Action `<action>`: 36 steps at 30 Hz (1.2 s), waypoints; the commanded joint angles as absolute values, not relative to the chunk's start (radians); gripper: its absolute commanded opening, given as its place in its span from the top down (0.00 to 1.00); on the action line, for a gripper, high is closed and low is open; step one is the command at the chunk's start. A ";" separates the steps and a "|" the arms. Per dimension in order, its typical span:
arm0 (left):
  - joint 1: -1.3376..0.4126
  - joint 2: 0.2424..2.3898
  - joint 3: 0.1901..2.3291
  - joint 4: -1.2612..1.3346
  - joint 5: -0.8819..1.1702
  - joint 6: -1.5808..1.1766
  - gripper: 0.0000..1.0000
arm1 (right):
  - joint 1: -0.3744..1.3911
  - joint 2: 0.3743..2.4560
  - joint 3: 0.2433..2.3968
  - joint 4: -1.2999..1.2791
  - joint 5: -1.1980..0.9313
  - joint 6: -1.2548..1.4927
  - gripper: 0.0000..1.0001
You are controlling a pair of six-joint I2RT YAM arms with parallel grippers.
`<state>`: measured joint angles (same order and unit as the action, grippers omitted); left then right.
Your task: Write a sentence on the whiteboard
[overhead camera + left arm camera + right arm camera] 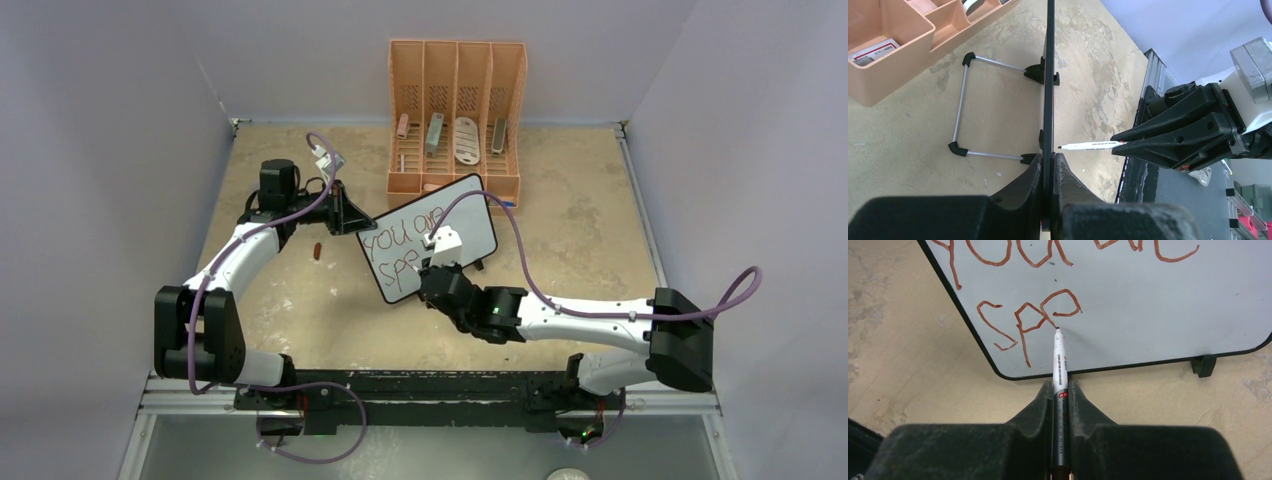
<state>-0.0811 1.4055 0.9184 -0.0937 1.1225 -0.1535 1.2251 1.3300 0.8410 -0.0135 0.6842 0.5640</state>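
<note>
The whiteboard stands tilted in mid-table; its black frame edge runs edge-on in the left wrist view. My left gripper is shut on its side edge. The sentence in red-brown reads "you are" on the top line and "sp" plus a partly drawn letter below. My right gripper is shut on a white-and-grey marker; its tip is at the board by the partly drawn letter. The marker also shows in the left wrist view, its tip just off the board face.
An orange organizer with several items in its slots stands behind the board. The board's wire stand rests on the table behind it. A small red-brown cap lies on the table near the left arm.
</note>
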 commanded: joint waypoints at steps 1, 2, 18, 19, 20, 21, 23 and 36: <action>-0.089 1.387 0.948 -0.094 1.137 -0.138 1.00 | 1.229 1.336 0.845 0.033 0.682 0.548 1.00; -0.089 1.387 0.948 -0.095 1.137 -0.138 1.00 | 1.230 1.338 0.847 0.033 0.683 0.549 1.00; -0.089 1.387 0.949 -0.094 1.138 -0.138 1.00 | 1.228 1.367 0.856 0.048 0.672 0.547 1.00; -0.089 1.388 0.949 -0.094 1.137 -0.138 1.00 | 1.229 1.369 0.857 0.048 0.671 0.548 1.00; -0.089 1.388 0.949 -0.094 1.137 -0.138 1.00 | 1.229 1.370 0.856 0.045 0.672 0.548 1.00; -0.089 1.388 0.948 -0.095 1.137 -0.138 1.00 | 1.229 1.371 0.856 0.043 0.673 0.550 1.00; -0.089 1.388 0.950 -0.095 1.138 -0.138 1.00 | 1.229 1.373 0.856 0.037 0.677 0.553 1.00; -0.089 1.387 0.948 -0.098 1.137 -0.137 1.00 | 1.229 1.377 0.841 0.002 0.704 0.587 1.00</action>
<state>-0.0811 1.4055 0.9184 -0.0940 1.1229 -0.1535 1.2247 1.3701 0.8410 0.0002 0.6670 0.5659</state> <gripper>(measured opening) 0.032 0.115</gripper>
